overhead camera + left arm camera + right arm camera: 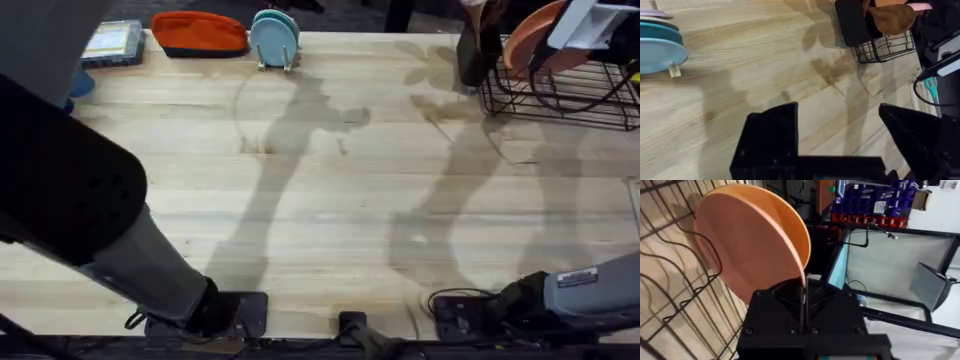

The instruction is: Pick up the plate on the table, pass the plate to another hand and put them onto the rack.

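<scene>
My right gripper [804, 292] is shut on the rim of the pinkish plate [750, 245] and holds it upright over the black wires of the rack [670, 305]. From overhead, plate [530, 42] and right gripper [550, 50] are at the rack [560, 100] in the table's far right corner. My left gripper [840, 130] is open with nothing between its fingers. It hovers above the bare wooden table [765, 65], well away from the rack [885, 47]. The left arm [70, 190] looms large and dark at the left.
Light-blue plates on a small stand [275, 38] are at the far middle, also in the left wrist view [660, 47]. A red-orange item [200, 32] and a flat box [113, 42] lie at the far left. A black object [470, 50] stands beside the rack.
</scene>
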